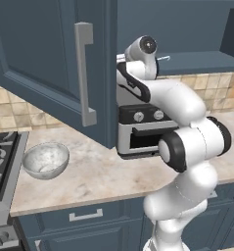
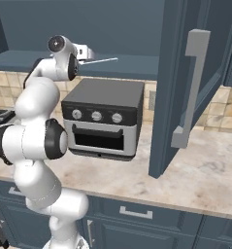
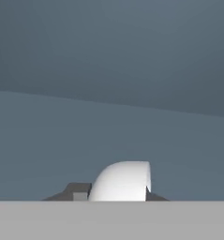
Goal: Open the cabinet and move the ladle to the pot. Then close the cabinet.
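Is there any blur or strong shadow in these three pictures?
Left base view: sharp, soft shadow beside the bowl. Right base view: sharp, dark shade under the toaster oven. Hand view: even, flat light on the cabinet interior, no glare.

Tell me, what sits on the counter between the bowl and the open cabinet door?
Nothing: in the left base view, bare marble counter runs from the bowl to below the cabinet door.

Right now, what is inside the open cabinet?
Inside the cabinet the gripper is beside a thin silver handle, probably the ladle's. Its bowl is hidden. Elsewhere the visible shelf looks bare.
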### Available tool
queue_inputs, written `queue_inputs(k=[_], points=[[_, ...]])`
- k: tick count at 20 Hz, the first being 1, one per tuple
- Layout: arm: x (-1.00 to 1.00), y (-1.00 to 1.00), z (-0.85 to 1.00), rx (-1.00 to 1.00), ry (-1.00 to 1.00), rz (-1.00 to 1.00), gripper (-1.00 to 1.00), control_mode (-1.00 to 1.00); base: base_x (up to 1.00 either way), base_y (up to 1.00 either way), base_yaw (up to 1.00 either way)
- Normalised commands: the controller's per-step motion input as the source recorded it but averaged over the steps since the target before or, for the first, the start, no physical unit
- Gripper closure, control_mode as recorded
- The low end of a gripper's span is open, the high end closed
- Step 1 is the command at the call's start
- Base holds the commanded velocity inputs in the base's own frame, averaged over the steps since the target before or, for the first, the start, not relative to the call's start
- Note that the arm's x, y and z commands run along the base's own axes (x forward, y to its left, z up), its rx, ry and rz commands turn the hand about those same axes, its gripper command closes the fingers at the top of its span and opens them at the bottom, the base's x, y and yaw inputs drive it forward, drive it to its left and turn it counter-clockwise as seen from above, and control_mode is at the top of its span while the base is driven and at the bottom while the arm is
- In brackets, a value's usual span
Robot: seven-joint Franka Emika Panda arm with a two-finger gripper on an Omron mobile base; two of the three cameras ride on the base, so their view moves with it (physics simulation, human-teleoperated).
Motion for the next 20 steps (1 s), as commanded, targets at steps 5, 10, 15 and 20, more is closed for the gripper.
queue_inputs(k=[5,10,15,20], points=[[-0.80,0.00,0.00,0.00,-0.05,-0.01,1.00,-1.00,0.00,0.00,0.00],[-1.00,0.00,0.05,0.02,-0.14,-0.03,1.00,-1.00,0.00,0.00,0.00],[-1.00,0.00,0.65,0.02,-0.09,-0.07,1.00,-1.00,0.00,0.00,0.00],[-1.00,0.00,0.89,0.00,0.02,-0.08,1.00,-1.00,0.00,0.00,0.00]])
